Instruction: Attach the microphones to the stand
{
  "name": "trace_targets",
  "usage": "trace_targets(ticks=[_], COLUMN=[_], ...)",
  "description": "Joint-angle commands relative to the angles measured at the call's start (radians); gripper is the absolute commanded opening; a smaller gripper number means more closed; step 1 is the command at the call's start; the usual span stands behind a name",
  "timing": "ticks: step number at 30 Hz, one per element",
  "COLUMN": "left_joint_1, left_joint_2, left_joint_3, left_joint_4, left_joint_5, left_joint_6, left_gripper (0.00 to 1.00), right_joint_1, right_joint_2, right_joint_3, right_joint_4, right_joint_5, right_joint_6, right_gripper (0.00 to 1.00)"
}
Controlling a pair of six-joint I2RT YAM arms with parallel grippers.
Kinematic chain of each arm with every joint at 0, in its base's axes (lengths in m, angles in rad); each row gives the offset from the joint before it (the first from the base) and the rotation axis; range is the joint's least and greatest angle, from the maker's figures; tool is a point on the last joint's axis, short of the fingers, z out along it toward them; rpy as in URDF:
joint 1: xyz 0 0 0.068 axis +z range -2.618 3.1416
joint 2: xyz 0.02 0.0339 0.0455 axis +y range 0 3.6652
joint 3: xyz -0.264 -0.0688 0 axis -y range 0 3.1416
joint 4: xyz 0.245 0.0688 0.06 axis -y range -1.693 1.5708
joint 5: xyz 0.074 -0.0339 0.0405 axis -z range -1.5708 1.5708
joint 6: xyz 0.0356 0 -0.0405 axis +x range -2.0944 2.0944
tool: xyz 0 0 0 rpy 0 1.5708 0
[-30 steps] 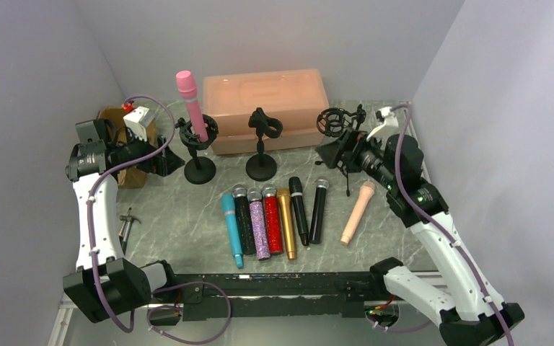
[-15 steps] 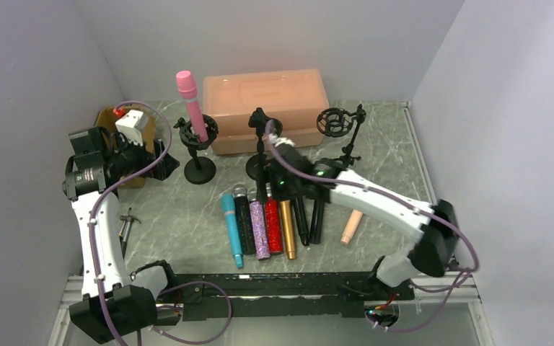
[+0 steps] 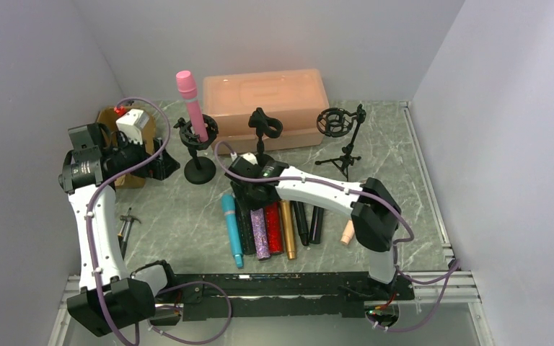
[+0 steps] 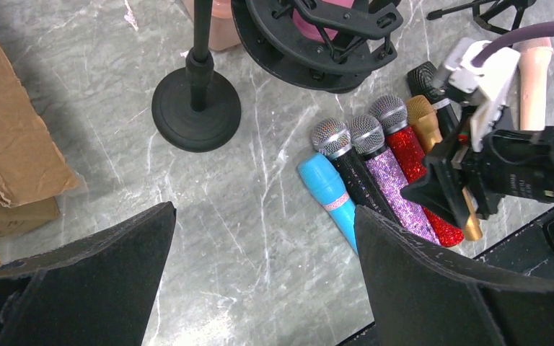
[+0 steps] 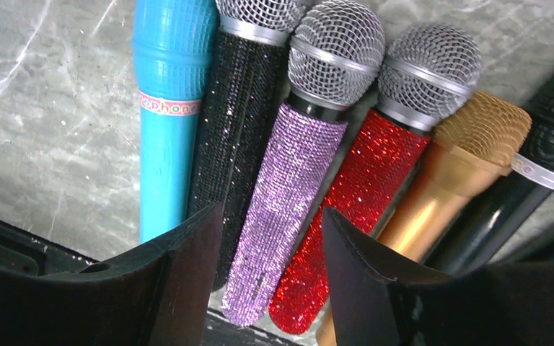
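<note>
Several microphones lie in a row on the table: teal (image 3: 231, 229), black glitter (image 3: 245, 227), purple glitter (image 3: 260, 232), red glitter (image 3: 273, 229), gold (image 3: 287, 227), two plain black ones (image 3: 301, 222) and peach (image 3: 347, 232). A pink microphone (image 3: 190, 101) stands in the left stand's shock mount (image 3: 198, 133). The middle stand (image 3: 262, 144) and the tripod stand (image 3: 339, 130) are empty. My right gripper (image 5: 270, 238) is open, low over the row, its fingers either side of the purple glitter microphone (image 5: 285, 194). My left gripper (image 4: 263, 245) is open and empty above bare table beside the left stand's base (image 4: 196, 108).
A peach-coloured lidded box (image 3: 267, 97) sits at the back behind the stands. A torn cardboard box (image 3: 119, 144) is at the left, also in the left wrist view (image 4: 7, 144). A small metal tool (image 3: 125, 223) lies near the left edge. Walls close in on three sides.
My right arm has swung from the tripod stand at the back right across and down to the microphone row, ending over the purple glitter one. My left arm has barely shifted.
</note>
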Motion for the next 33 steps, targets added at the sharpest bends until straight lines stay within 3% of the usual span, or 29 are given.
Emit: trace_targets(ticks=[1,14,19,33], left_joint_1=[0.004,0.003,0.003,0.002], left_joint_2=[-0.013,0.026,0.021,0.034], left_joint_3=[0.02,0.048,0.042,0.076], left_joint_4=[-0.019,-0.053,-0.066,-0.081], left_joint_5=[0.031,0.032,0.04,0.017], left_joint_6=[0.034,0.056,0.07,0.078], left_gripper=[0.99,0.99,0.94,0.98], right_joint_1=[-0.002,-0.02,-0.03,-0.036], right_joint_2=[0.037,0.051,0.069,0.116], right_joint_3=[0.057,-0.027,-0.059,-0.099], right_joint_4=[0.022,0.072,0.121,0.177], right_joint_5=[-0.017,0.007,-0.009,0.001], right_joint_6=[-0.03,0.002,0.007,0.027], right_gripper=[0.54,0.51,0.51,0.48])
